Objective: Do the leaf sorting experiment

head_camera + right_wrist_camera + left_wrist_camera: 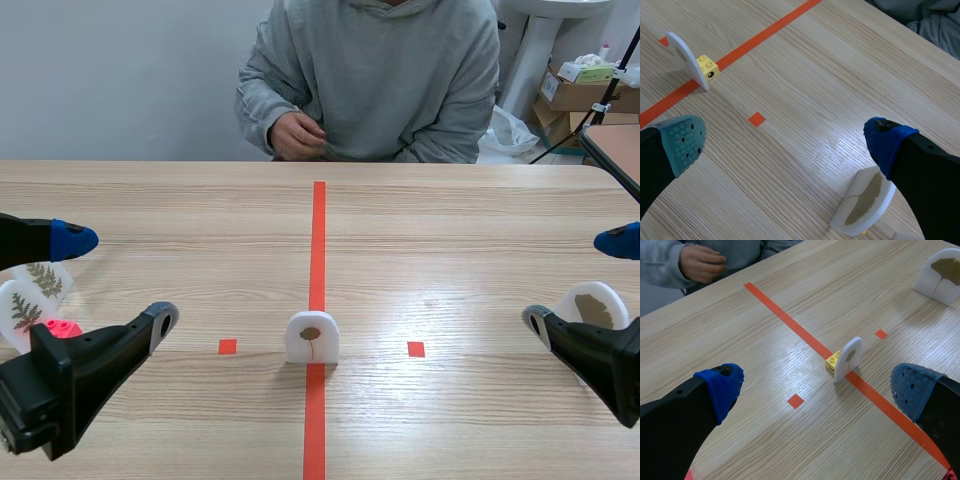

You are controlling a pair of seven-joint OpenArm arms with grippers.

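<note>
We see one leaf card (312, 337) standing upright on the red tape line (319, 230). Our left tool (118, 281) and right tool (573, 280), both spread wide, sit well apart from that line, one each side.

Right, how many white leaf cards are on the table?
4. Centre card stands on the tape line; two left cards sit by the left arm; the right card sits by the right arm. Arms may hide more.

One centre leaf card (312, 336), one right leaf card (592, 303), two left leaf cards (45, 278) (18, 312), one yellow brick (833, 360), one pink block (62, 328), one person (380, 70)
</note>
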